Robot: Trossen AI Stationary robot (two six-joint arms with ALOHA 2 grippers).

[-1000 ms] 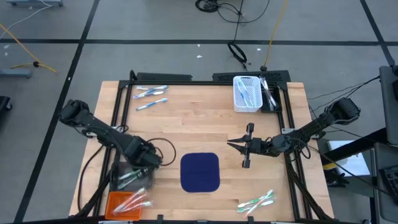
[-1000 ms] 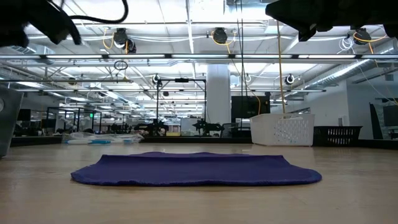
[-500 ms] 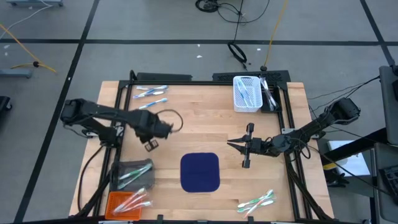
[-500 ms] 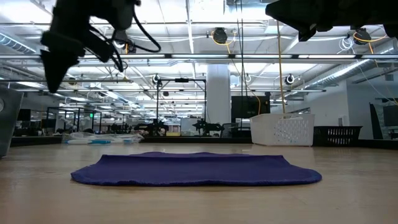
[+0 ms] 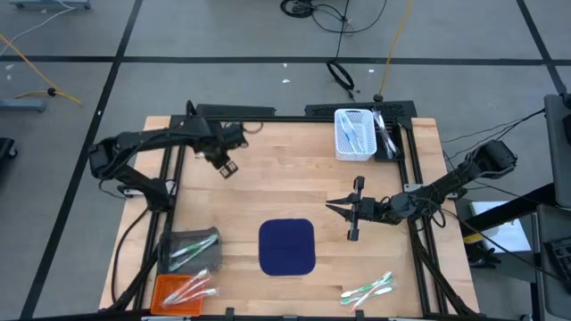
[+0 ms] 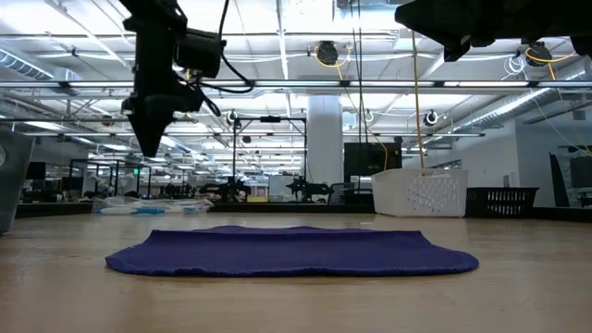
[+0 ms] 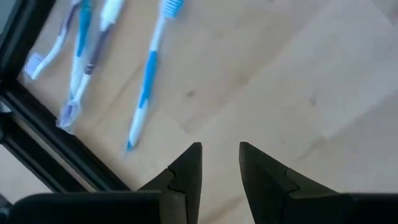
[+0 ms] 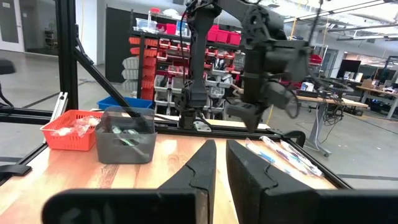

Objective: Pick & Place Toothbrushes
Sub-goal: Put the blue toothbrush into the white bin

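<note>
Four blue-and-white toothbrushes [image 7: 148, 78] lie flat on the wood at the table's far left; in the high view my left arm covers most of them. My left gripper [image 5: 226, 167] [image 7: 219, 149] hovers above the table just beside them, pointing down, open, with nothing between its fingers. My right gripper [image 5: 332, 206] [image 8: 219, 149] waits right of the navy mat [image 5: 287, 247], held level, pointing toward the table's left, shut and empty. More toothbrushes, green and white [image 5: 368, 288], lie at the near right.
A white basket [image 5: 354, 134] with toothbrushes stands at the far right beside a black one [image 5: 385, 134]. A grey bin [image 5: 190, 250] holding green brushes and an orange bin [image 5: 183, 290] stand at the near left. Black frame rails [image 5: 174, 160] run along the table's sides.
My left gripper has swung from above the grey bin at the near left toward the table's far edge, turning as it went, and now hangs by the blue-and-white toothbrushes. Its fingers stay equally far apart. My right arm has kept still.
</note>
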